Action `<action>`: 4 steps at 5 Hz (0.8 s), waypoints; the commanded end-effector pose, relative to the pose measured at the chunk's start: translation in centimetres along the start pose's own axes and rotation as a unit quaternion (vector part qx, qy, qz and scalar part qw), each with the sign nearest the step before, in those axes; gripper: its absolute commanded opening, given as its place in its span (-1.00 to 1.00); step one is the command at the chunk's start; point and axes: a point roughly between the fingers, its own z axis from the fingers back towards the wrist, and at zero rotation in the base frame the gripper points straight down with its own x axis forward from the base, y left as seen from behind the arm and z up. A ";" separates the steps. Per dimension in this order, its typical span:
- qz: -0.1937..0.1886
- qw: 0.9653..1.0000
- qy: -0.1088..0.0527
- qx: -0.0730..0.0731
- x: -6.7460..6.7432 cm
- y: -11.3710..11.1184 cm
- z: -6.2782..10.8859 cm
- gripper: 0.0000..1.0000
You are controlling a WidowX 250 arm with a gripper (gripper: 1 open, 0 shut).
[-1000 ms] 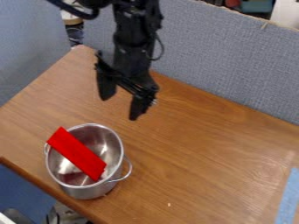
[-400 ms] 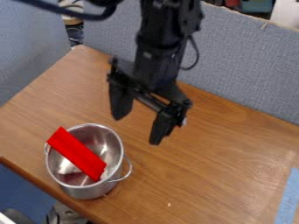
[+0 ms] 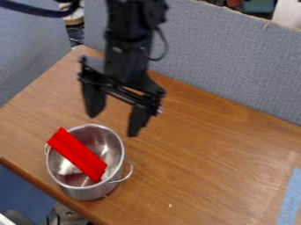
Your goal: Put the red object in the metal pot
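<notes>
Wooden table [image 3: 223, 149] first, the biggest thing here: it runs on a diagonal, its left edge sloping from 11 o'clock down to 8 o'clock and its near edge falling away along the bottom toward 5 o'clock. Behind it stands a grey-blue partition wall [image 3: 223, 53], filling the view from 12 through 3 o'clock and closing off the table's far side. The whole right half of the tabletop, from 2 round to 5 o'clock, lies bare wood but for a strip of blue tape at its right edge. The room is tighter on the left, where the table edge runs close.

The arm [image 3: 127, 35] comes down from 12 o'clock, dark and upright, ending in the gripper [image 3: 115, 112], which points straight down with its two black fingers [image 3: 137, 117] spread wide and holding nothing. It hangs over the table's middle, clear of the surface.

Down at 7 o'clock sits the metal pot [image 3: 112, 176], shiny, near the table's front-left edge. The gripper's fingertips hang just above and behind its far rim, apart from it. The red object [image 3: 76, 151] lies tilted in the pot, its upper-left end propped on the rim at 10 o'clock of the pot, the rest sloping down inside.
</notes>
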 end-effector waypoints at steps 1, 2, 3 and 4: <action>-0.111 0.993 -0.019 0.031 2.9 0.5 0.4 1.00; -0.215 0.975 -0.010 0.050 6.0 -0.1 -0.5 1.00; -0.188 0.982 -0.005 0.021 5.1 0.0 -2.2 1.00; -0.143 0.990 -0.009 0.002 3.5 0.7 -2.8 1.00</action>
